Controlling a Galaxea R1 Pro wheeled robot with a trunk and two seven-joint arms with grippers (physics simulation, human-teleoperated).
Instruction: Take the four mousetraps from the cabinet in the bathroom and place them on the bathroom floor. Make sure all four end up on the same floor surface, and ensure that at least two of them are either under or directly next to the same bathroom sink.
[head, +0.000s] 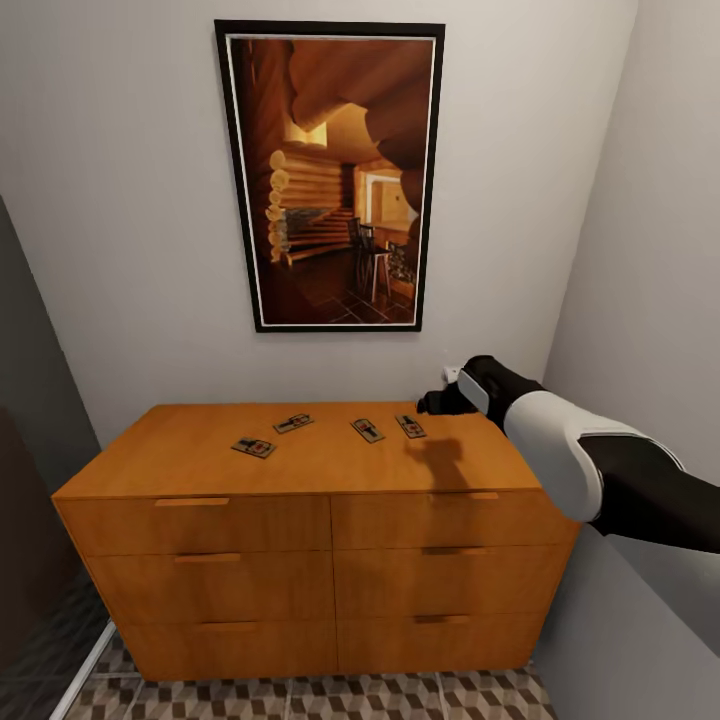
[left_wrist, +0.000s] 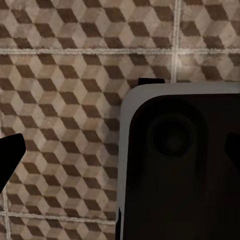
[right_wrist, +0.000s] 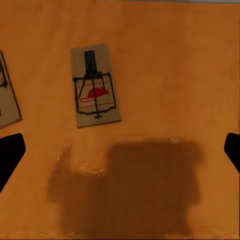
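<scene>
All four mousetraps (head: 368, 430) lie flat on top of the cabinet (head: 300, 500), none lifted yet. The right gripper (head: 440, 402) hovers over the rightmost trap (right_wrist: 95, 86), fingers spread wide, likely lining up a grab. The left gripper (left_wrist: 120, 150), also spread, hangs down over the bathroom floor (left_wrist: 60, 75).

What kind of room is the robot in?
Probably a corner of a home: a wooden cabinet with drawers stands against a wall, a framed picture hangs above it, and the floor has cube-patterned tiles. Nothing here proves which room.
</scene>
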